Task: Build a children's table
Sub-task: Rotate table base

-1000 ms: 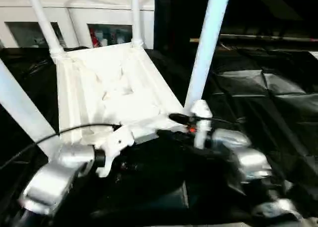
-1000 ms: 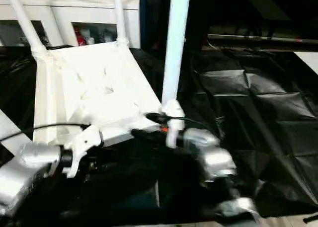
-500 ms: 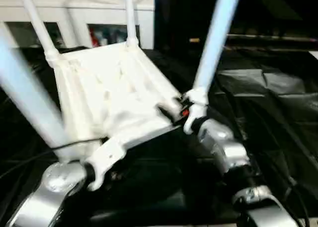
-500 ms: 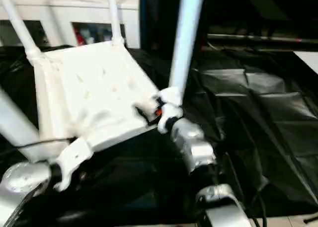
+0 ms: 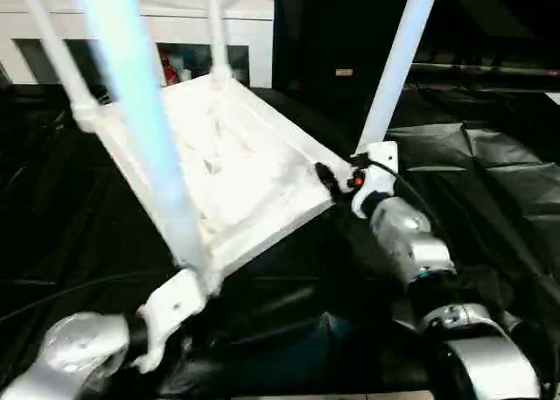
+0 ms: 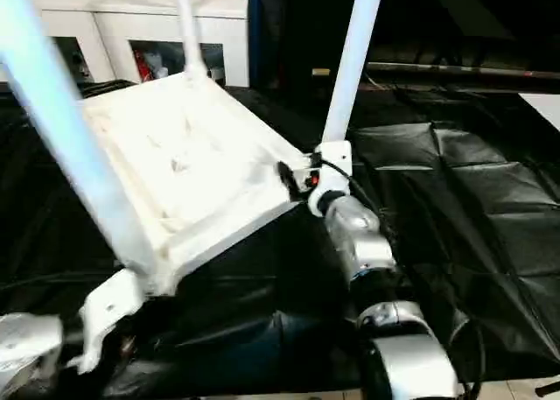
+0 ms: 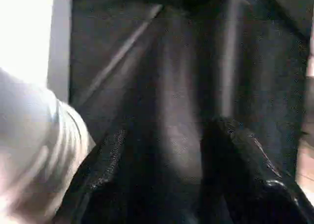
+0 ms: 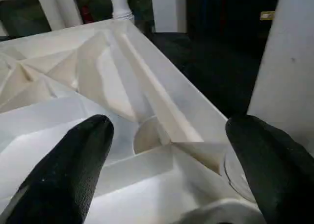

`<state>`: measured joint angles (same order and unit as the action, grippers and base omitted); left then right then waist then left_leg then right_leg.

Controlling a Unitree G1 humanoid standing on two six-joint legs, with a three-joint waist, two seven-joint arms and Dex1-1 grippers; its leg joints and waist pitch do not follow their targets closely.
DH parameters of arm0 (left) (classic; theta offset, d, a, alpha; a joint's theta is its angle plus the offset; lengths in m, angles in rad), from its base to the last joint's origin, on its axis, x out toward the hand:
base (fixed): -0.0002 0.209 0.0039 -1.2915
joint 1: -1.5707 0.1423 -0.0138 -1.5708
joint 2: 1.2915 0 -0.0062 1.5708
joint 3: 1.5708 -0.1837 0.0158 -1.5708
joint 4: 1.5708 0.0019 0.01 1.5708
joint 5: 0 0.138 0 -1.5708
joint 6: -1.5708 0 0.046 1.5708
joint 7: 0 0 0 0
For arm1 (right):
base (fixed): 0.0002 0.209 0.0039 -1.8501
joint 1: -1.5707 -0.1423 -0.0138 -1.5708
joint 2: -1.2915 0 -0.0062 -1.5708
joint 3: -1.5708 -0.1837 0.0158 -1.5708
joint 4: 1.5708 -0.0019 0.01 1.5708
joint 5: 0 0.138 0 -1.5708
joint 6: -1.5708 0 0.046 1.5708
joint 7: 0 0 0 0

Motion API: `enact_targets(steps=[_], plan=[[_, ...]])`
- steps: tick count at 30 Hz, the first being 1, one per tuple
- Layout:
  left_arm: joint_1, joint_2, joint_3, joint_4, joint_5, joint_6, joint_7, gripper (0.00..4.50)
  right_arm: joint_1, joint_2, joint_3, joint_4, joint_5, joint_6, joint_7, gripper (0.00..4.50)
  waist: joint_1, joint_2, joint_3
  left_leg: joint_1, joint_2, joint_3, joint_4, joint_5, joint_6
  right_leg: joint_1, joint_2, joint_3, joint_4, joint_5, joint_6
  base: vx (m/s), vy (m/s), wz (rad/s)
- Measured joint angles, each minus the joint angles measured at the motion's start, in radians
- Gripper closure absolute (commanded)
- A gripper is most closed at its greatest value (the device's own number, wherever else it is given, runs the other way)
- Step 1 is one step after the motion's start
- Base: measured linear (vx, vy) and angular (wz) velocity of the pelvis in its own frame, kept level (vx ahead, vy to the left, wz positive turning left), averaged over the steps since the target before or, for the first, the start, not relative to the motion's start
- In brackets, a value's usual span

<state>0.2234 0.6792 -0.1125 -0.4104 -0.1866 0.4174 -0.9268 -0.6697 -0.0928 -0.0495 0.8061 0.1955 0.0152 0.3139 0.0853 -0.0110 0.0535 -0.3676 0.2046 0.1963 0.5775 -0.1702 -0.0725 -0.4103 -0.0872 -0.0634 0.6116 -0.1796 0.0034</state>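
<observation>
Four legs stand up from the tabletop, which lies upside down and tilted on black sheeting, its ribbed underside facing up. The near left leg crosses the left of the head views and hides part of the tabletop behind it. The near right leg rises just beside the right gripper. The two far legs stand in front of a white cabinet with glass doors.

Compared with one second ago, the near edge of the tabletop has shifted to the right and the whole table has turned. The right forearm now reaches further forward, and the left forearm sits lower in the picture.

The right wrist view shows what the head views do not: the right gripper's two black fingers are spread wide over the near right corner, with the round socket and ribs between them. In the left wrist view the left gripper has its fingers apart, with only dark sheeting between them and a pale rounded shape close at one side.
</observation>
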Motion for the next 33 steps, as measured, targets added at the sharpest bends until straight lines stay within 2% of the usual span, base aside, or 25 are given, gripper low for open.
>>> enact_targets(steps=[2, 5, 11, 13, 16, 19, 23, 28, 33], plan=[[0.013, 0.015, 0.023, 0.0, -0.02, 0.0, -0.018, 1.93, 0.0, -0.003, 0.002, 0.003, -0.007, -0.005, 0.012, 0.31, 0.0, 0.0, 0.0, 0.0, 0.0, 0.0, 0.0, 0.0, 0.0, 0.0, 0.0, 0.0, 0.0, 0.0, 0.0, 0.0, 0.0, 0.0], [0.049, 0.068, 0.089, 0.003, -0.059, -0.008, -0.061, 1.93, 0.016, -0.029, 0.045, -0.025, -0.019, -0.003, 0.098, 0.31, -0.001, -0.001, 0.0, 0.0, 0.001, 0.0, 0.0, 0.0, 0.0, 0.0, 0.001, 0.0, 0.0, 0.0, 0.0, 0.0, 0.0, 0.0], [0.052, 0.124, 0.276, 0.086, -0.126, -0.082, -0.132, 1.93, 0.146, -0.113, 0.161, -0.174, -0.079, 0.014, 0.258, 0.31, 0.005, -0.007, -0.001, -0.001, 0.001, 0.0, 0.001, 0.0, 0.0, 0.0, 0.002, 0.001, -0.001, -0.001, 0.001, 0.0, 0.0, 0.0], [0.023, 0.137, 0.342, 0.116, -0.159, -0.097, -0.144, 1.93, 0.179, -0.138, 0.166, -0.193, -0.09, 0.016, 0.262, 0.31, 0.004, -0.008, -0.001, 0.0, 0.001, 0.0, 0.001, 0.0, 0.0, 0.001, 0.002, 0.002, -0.001, -0.001, 0.001, 0.0, 0.0, 0.0], [-0.042, 0.14, 0.381, 0.147, -0.193, -0.087, -0.136, 1.93, 0.208, -0.165, 0.157, -0.24, -0.09, 0.027, 0.263, 0.31, 0.002, -0.009, -0.002, 0.001, 0.001, 0.0, 0.002, 0.0, 0.0, 0.001, 0.002, 0.002, 0.0, -0.001, 0.001, 0.0, 0.0, 0.0], [-0.107, 0.114, 0.382, 0.148, -0.248, -0.069, -0.135, 1.93, 0.248, -0.206, 0.152, -0.304, -0.095, 0.065, 0.259, 0.31, 0.004, -0.01, -0.003, 0.003, 0.001, 0.0, 0.002, 0.0, 0.0, 0.003, 0.002, 0.003, 0.0, -0.001, 0.001, 0.0, 0.0, 0.0], [-0.156, 0.049, 0.356, 0.125, -0.288, -0.055, -0.107, 1.93, 0.278, -0.233, 0.146, -0.303, -0.13, 0.098, 0.227, 0.31, 0.004, -0.011, -0.003, 0.004, 0.001, 0.0, 0.003, 0.0, 0.0, 0.005, 0.002, 0.003, 0.0, 0.0, 0.0, 0.0, 0.0, 0.0], [-0.201, -0.017, 0.269, 0.118, -0.305, -0.046, -0.106, 1.93, 0.271, -0.227, 0.154, -0.269, -0.16, 0.106, 0.193, 0.31, 0.001, -0.011, -0.003, 0.004, 0.001, 0.0, 0.003, 0.0, 0.0, 0.005, 0.002, 0.003, 0.001, 0.0, 0.0, 0.0, 0.0, 0.0], [-0.25, -0.065, 0.195, 0.117, -0.325, -0.031, -0.105, 1.93, 0.232, -0.174, 0.177, -0.194, -0.175, 0.102, 0.171, 0.31, 0.001, -0.01, -0.003, 0.005, 0.001, 0.0, 0.004, 0.0, 0.0, 0.004, 0.003, 0.003, 0.003, 0.001, -0.002, 0.0, 0.0, 0.0]])
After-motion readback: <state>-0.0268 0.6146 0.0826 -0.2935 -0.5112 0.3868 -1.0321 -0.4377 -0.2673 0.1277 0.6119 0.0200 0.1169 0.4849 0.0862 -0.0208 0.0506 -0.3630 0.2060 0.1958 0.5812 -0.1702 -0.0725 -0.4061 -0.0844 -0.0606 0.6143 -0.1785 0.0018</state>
